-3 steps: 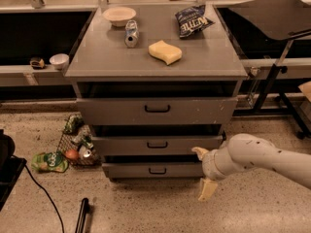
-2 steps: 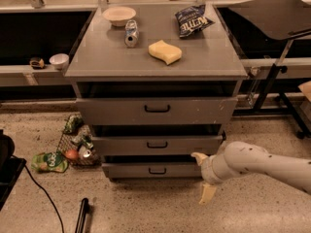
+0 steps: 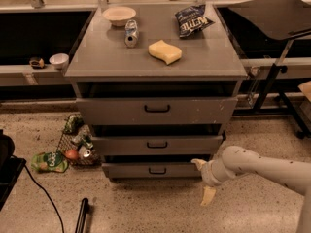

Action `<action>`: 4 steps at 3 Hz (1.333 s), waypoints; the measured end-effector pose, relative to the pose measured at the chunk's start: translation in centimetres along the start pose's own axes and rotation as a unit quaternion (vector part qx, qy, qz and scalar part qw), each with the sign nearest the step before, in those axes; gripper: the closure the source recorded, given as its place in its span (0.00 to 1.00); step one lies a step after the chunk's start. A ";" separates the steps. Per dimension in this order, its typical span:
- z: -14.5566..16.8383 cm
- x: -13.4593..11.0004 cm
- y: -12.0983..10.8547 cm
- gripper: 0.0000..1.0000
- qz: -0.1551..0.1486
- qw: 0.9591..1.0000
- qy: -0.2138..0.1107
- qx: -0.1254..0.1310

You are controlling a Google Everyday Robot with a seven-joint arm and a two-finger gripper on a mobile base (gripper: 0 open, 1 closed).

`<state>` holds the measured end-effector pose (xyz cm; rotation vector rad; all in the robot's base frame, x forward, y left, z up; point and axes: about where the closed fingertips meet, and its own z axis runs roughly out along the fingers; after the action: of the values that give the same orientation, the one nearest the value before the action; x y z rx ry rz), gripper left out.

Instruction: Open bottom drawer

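Subject of inspection: the bottom drawer [image 3: 129, 171], a grey panel with the narrowest and shortest front of the three. It sits lowest in the grey cabinet, just above the speckled floor [image 3: 146, 208] and directly below the mid-sized grey drawer front [image 3: 199, 144]. Its front lies close against the carcass, with a dark gap above it. Whether it is fully home cannot be told.

The white arm's pincer [image 3: 203, 180] hangs low at the drawer's right end, near the front corner. Its pale fingers [image 3: 208, 196] are spread apart, one above the other, with nothing between them. It is well apart from the handle.

Handling, as judged: the panel is rigid and should slide on runners, needing a steady straight pull outward rather than a lift. Its load is unknown, since the inside is hidden. The only proper hold is the small black loop handle [image 3: 157, 170] at the centre of the front. The loop is slim and shallow, so a finger must hook or close squarely on it, or it may slip off.

The grey worktop [image 3: 107, 57] above carries loose items, so jerking is inadvisable.
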<state>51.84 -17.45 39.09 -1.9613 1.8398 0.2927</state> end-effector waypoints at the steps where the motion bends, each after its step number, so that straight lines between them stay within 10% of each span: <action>1: 3.0 1.6 -2.1 0.00 0.010 1.000 -0.020 -0.012; 4: 10.2 7.8 -3.2 0.00 0.037 0.999 0.029 -0.020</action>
<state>57.15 -19.84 27.22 -1.9508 1.9600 0.3006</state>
